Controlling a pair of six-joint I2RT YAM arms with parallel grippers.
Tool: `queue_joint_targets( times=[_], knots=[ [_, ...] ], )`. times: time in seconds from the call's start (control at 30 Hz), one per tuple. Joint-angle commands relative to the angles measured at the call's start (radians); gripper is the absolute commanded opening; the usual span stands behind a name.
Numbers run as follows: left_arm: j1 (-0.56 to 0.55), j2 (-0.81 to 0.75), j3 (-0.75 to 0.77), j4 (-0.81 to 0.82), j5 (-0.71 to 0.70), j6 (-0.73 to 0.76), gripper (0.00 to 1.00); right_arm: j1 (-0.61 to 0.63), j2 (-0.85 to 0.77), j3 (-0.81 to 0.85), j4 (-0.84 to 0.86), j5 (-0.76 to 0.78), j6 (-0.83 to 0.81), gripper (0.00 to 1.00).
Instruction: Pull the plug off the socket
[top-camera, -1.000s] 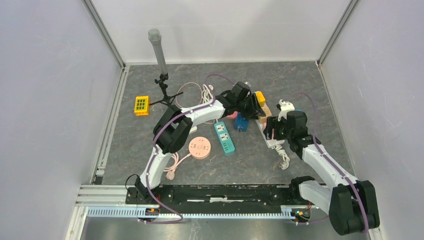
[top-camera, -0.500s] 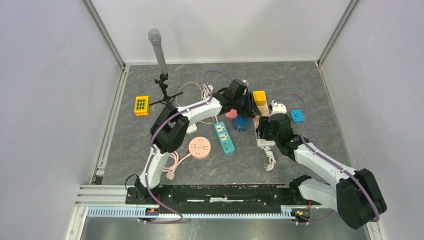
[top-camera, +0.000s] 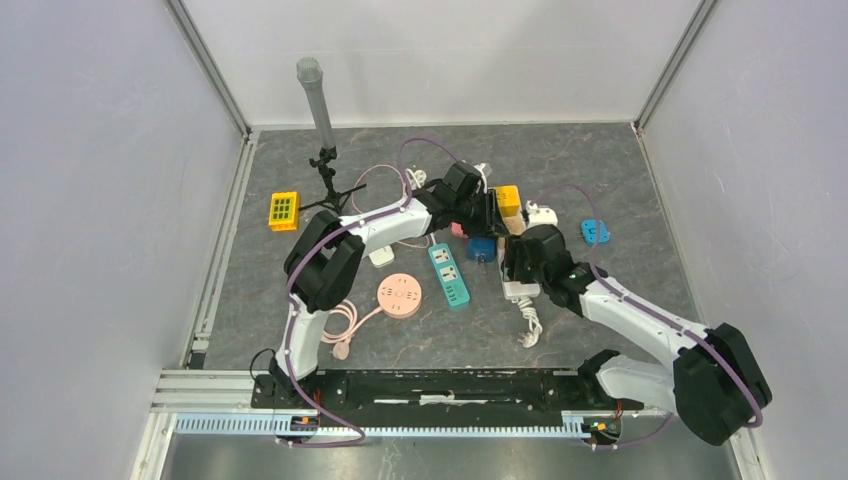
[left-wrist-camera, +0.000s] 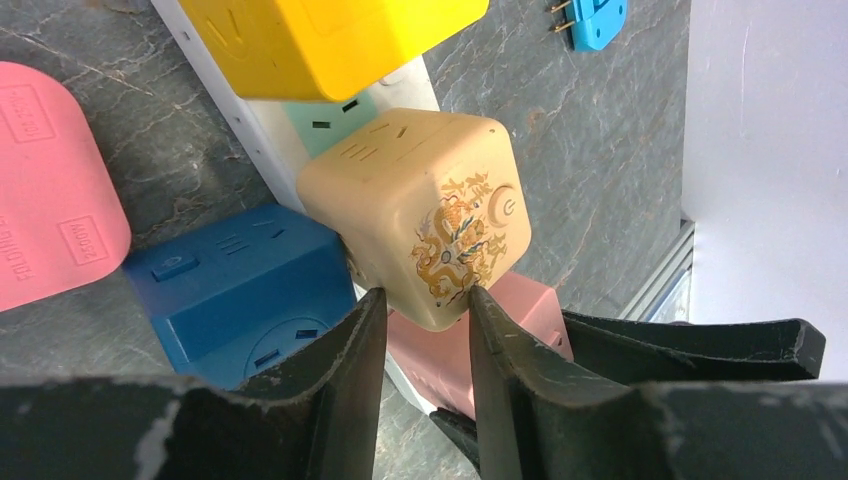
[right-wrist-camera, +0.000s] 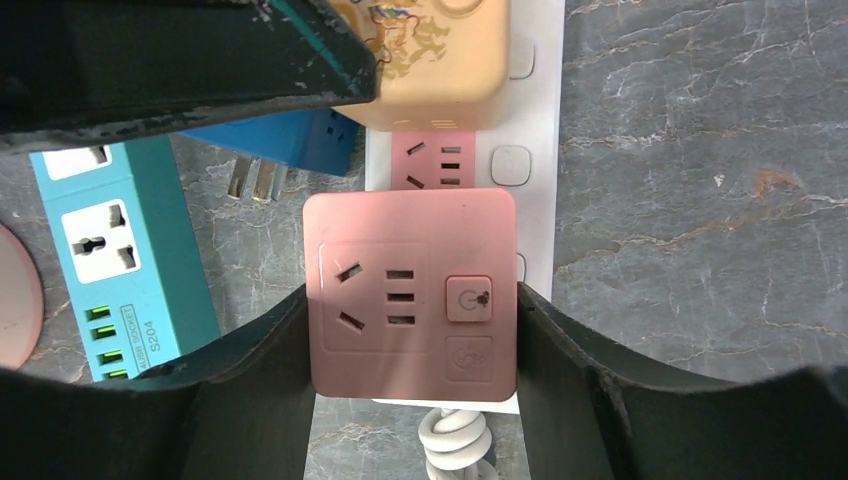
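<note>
Grey marbled surface (top-camera: 620, 170) between pale walls carries, seen from above, two strips: one white power strip (top-camera: 521, 290) and one teal strip (top-camera: 450, 275). It also carries one round pink socket (top-camera: 400, 293) (its lettering too small to read) and one yellow block (top-camera: 283, 211). Both arms meet over the white power strip near the middle. From the left wrist, four cubes show: a yellow cube plug (left-wrist-camera: 330, 40), a beige cube plug (left-wrist-camera: 420, 210) (gold dragon drawing and a power symbol on its face), a blue cube plug (left-wrist-camera: 240, 280) and the pink cube plug (left-wrist-camera: 505, 330). The left fingers (left-wrist-camera: 345, 360) stand a narrow gap apart with the beige cube plug's lower corner between their tips; whether they pinch it I cannot tell. From the right wrist, the right fingers (right-wrist-camera: 265, 350) press against both sides of the pink cube plug, which sits on the white power strip at its cord end, with one outlet, one button and a flat square marking on top. The teal strip reads "S204" beside green ports.
</note>
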Motion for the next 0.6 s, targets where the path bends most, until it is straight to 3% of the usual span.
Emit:
queue_joint_targets(
  times=[0.0, 0.47, 0.57],
  knots=[
    [0.031, 0.028, -0.059, -0.185, -0.02, 0.135, 0.4, 0.091, 0.058, 0.105, 0.038, 0.081, 0.018, 0.0],
    [0.033, 0.037, -0.041, -0.216, -0.015, 0.155, 0.4, 0.082, 0.098, 0.134, 0.146, -0.064, 0.027, 0.0],
    [0.033, 0.037, -0.041, -0.22, -0.01, 0.159, 0.4, 0.15, 0.144, 0.178, 0.095, 0.059, -0.003, 0.0]
  ],
)
